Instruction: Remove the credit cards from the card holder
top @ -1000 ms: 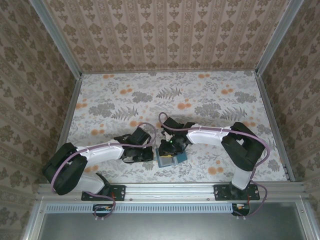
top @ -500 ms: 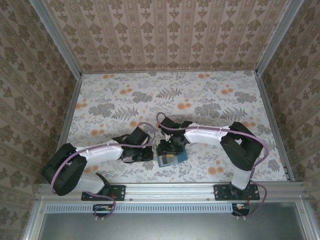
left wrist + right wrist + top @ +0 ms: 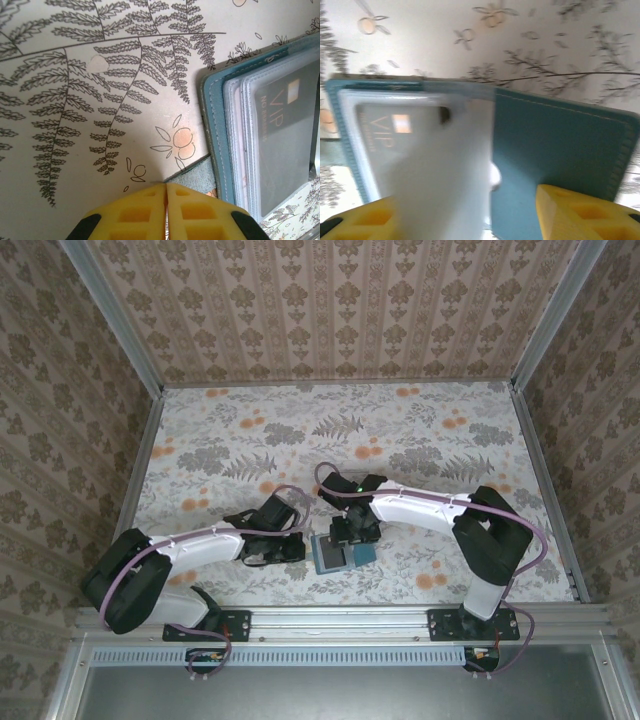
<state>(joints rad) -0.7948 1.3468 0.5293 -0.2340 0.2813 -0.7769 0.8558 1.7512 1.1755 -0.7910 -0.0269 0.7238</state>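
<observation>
The left jaws were pressed tight together, their yellow fingers right at the little grey tab of the card holder; I cannot tell if they nipped it. The right jaws were spread wide apart just over the card holder. It lay open and flat on the flowery counter, between the two arms. A dark VIP card sat inside its clear pocket
</observation>
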